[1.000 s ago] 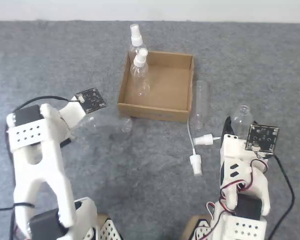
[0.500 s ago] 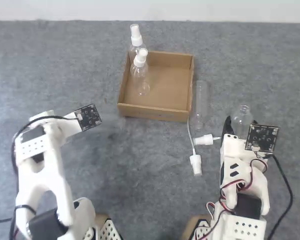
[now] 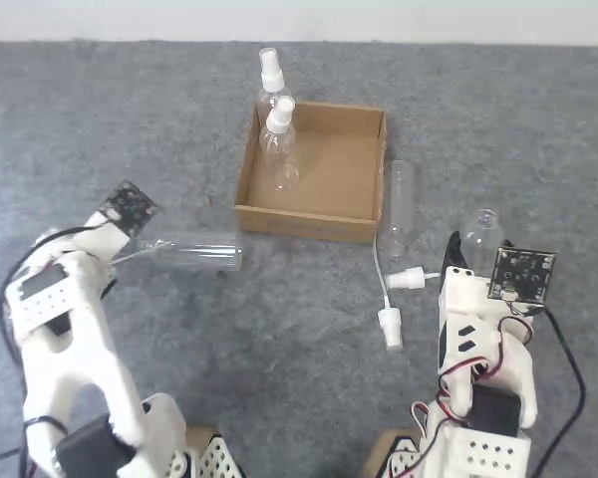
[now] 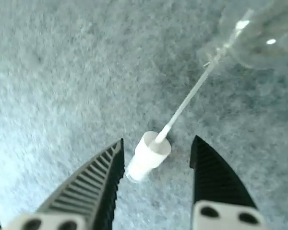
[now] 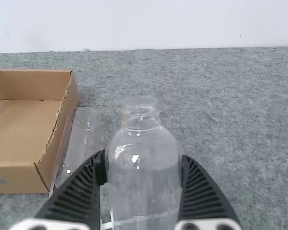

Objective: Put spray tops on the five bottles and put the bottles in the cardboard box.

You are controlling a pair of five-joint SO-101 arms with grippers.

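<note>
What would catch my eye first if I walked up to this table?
Probably the cardboard box in the middle of the grey carpet, with a sprayer-topped bottle standing in its corner. Nearer, the right gripper clasps an upright open bottle, while the left gripper hangs open around a spray top whose tube pokes into a bottle lying on its side.

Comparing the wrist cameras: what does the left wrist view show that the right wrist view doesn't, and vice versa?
Left wrist view: a loose spray top lying between the open fingers of the left gripper, its tube running to a lying bottle. Right wrist view: an upright uncapped bottle held in the right gripper, the cardboard box, and another bottle lying beside it. Shared: the grey carpet.
</note>
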